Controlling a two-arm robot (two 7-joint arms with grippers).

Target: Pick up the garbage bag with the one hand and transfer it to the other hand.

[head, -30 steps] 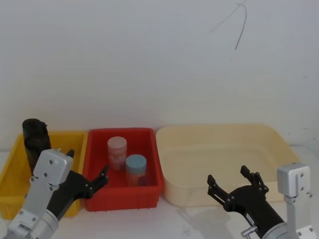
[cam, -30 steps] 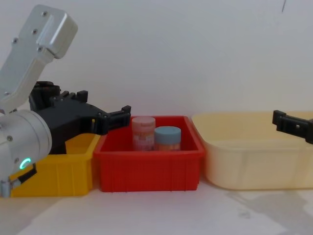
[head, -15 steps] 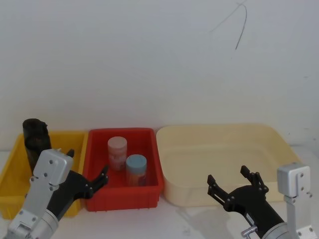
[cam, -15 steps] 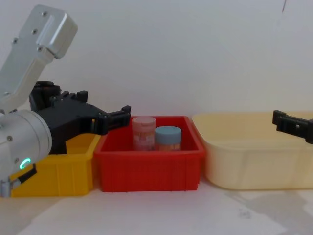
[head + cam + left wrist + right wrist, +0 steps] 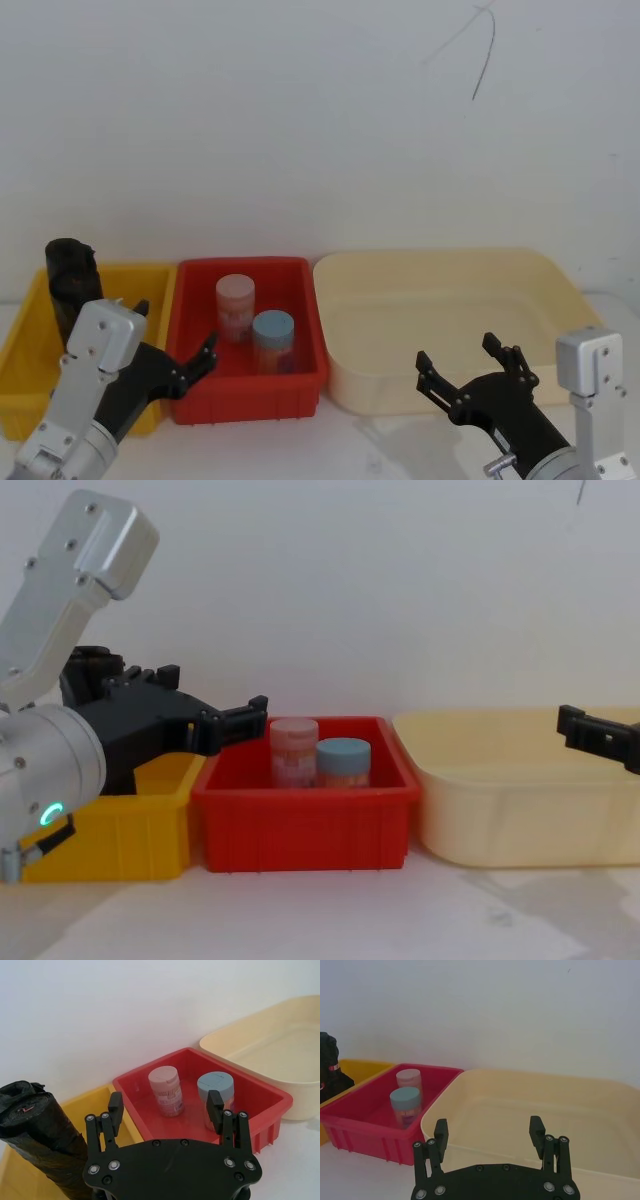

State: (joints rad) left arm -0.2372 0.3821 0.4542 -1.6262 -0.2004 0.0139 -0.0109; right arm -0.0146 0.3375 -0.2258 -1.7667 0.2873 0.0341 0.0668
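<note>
Garbage bag: the garbage bag (image 5: 70, 285) stands at the far back of the yellow bin (image 5: 22, 345), and its crumpled top rises well above the rim. A small red mark shows near the top. I cannot tell whether a second roll leans against it.
Step in hand: judged from the layout, the reach for the first grasp. Nothing is held yet.
Left pincer: the left pincer (image 5: 173, 330) is spread wide and empty. It hovers over the near right part of the yellow bin and points toward the red bin (image 5: 250, 395). The roll sits off to its side, not between the fingers.
Aim: swing the pincer left and back until one finger passes each side of the roll, squared to its long axis.
Grip height: take it above the bin rim, low enough to leave a bare stretch for the second grasp.
Closing: the plastic looks slick and yielding, so close fully before lifting.
Lift: bring it straight up so its base clears the bin wall and misses the two jars (image 5: 252, 322) next door.
Right pincer: the right pincer (image 5: 456, 352) is spread and empty, low in front of the cream tub (image 5: 440, 256) and well apart from the bag.
Handover spot: probably above the table (image 5: 350, 440) between the arms.
</note>
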